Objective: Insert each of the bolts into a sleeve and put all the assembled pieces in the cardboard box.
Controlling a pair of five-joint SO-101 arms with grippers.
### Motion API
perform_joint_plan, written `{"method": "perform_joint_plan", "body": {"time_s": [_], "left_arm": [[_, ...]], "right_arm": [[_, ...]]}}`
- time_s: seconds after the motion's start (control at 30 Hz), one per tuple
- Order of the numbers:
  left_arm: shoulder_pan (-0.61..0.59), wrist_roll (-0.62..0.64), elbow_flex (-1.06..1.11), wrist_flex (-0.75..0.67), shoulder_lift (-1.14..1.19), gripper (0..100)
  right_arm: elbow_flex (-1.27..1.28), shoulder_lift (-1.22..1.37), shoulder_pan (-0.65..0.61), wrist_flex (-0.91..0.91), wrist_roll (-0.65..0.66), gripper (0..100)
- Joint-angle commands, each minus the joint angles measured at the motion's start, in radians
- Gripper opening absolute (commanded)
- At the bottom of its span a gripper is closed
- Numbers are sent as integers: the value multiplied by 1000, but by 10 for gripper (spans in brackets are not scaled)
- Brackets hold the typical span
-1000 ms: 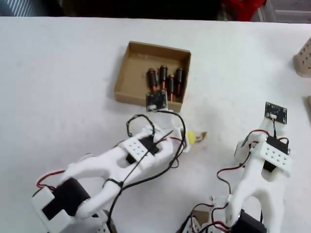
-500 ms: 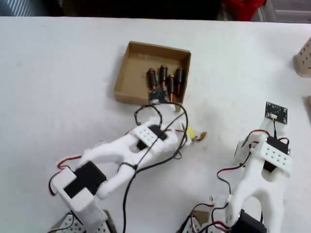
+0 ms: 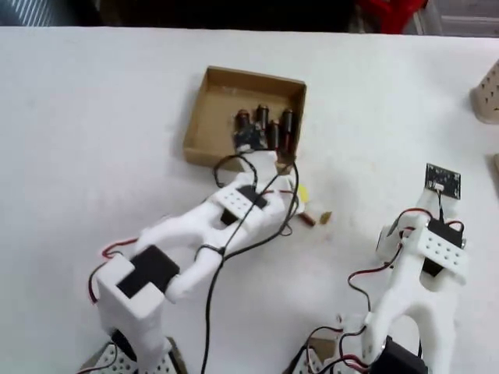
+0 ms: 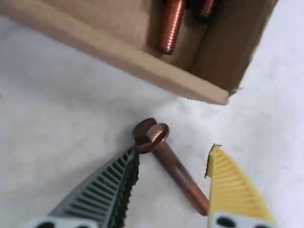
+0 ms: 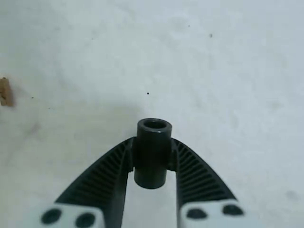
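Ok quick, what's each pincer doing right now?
Left pincer: open, straddling a loose copper bolt.
Right pincer: closed on a black sleeve.

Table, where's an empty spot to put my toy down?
Bare table lies left of the cardboard box and right of it, beyond the right arm. Crowded: the box's near corner, with the loose bolt and left fingers.

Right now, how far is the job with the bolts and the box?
Done: several assembled pieces lie in the cardboard box. In hand: the right tool grips a black sleeve; the open left tool straddles a loose bolt on the table beside the box. Left: join that bolt and sleeve, then box the piece.
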Motion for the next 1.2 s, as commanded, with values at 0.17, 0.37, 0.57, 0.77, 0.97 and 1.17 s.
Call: {"method": "perform_joint_plan", "body": {"time_s": [0.17, 0.37, 0.57, 0.77, 0.97, 1.17], "left_arm": [[7, 0, -91, 57, 18, 109], [4, -40, -89, 58, 18, 49], [2, -48, -89, 121, 16, 23], [-42, -83, -89, 207, -12, 23], [-56, -264, -31, 278, -105, 23], [-130, -473, 58, 284, -209, 23]], "right_arm": [[-3, -1, -15, -10, 11, 17], [-3, -1, -15, -10, 11, 17], [-3, -1, -15, -10, 11, 17], [6, -1, -16, -15, 11, 17], [6, -1, -16, -15, 11, 17], [9, -1, -38, -15, 3, 17]]}}
